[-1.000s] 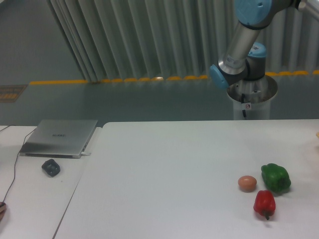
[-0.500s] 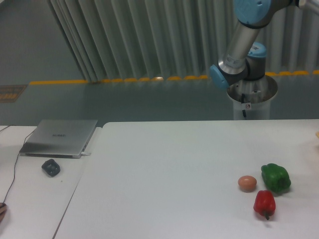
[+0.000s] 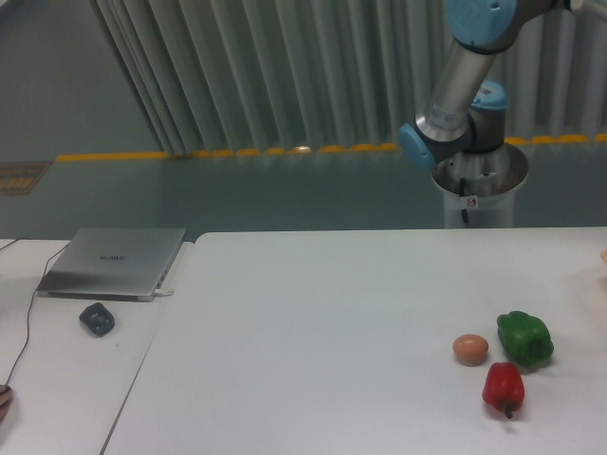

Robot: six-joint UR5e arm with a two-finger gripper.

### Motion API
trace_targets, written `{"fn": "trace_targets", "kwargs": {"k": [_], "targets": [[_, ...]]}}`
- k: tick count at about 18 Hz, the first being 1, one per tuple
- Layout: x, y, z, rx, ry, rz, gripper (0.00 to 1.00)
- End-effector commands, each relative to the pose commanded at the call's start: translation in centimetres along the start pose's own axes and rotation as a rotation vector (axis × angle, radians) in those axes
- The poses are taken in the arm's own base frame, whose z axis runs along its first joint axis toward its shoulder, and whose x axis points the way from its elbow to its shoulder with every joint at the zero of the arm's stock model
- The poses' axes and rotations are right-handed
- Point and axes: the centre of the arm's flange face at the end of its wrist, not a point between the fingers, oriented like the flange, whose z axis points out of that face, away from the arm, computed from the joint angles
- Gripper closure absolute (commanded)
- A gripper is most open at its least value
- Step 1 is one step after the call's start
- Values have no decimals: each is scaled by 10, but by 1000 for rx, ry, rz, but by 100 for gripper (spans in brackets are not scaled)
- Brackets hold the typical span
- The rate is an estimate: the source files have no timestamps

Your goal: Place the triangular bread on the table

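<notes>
Little I can see has shifted over the last second: the arm (image 3: 465, 85) at upper right has moved slightly, raising the gripper, so I judge the placing not yet visibly under way. The gripper is out of frame, so I cannot tell its state. The triangular bread shows only as a pale tan sliver at the right edge (image 3: 603, 256), over the matte white table (image 3: 313, 332). Lower right lie a smooth brownish egg (image 3: 470, 349), a glossy lumpy green pepper (image 3: 524, 339) and a red pepper (image 3: 503, 388)
</notes>
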Motion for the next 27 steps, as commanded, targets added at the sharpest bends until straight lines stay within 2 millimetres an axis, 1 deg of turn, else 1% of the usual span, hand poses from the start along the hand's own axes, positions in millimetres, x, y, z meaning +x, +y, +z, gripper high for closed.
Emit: {"fn": "trace_targets", "kwargs": {"k": [2, 3, 8, 10, 12, 15, 17, 27], "targets": [[-3, 1, 15, -14, -25, 4, 0], [-5, 2, 19, -20, -37, 3, 0], [-9, 5, 26, -25, -43, -8, 0], [-12, 7, 32, -32, -48, -25, 0], [-11, 7, 37, -29, -41, -61, 0], [-9, 8, 46, -30, -26, -69, 0], [-9, 7, 49, -27, -20, -68, 0], [-9, 5, 54, -25, -12, -78, 0]]}}
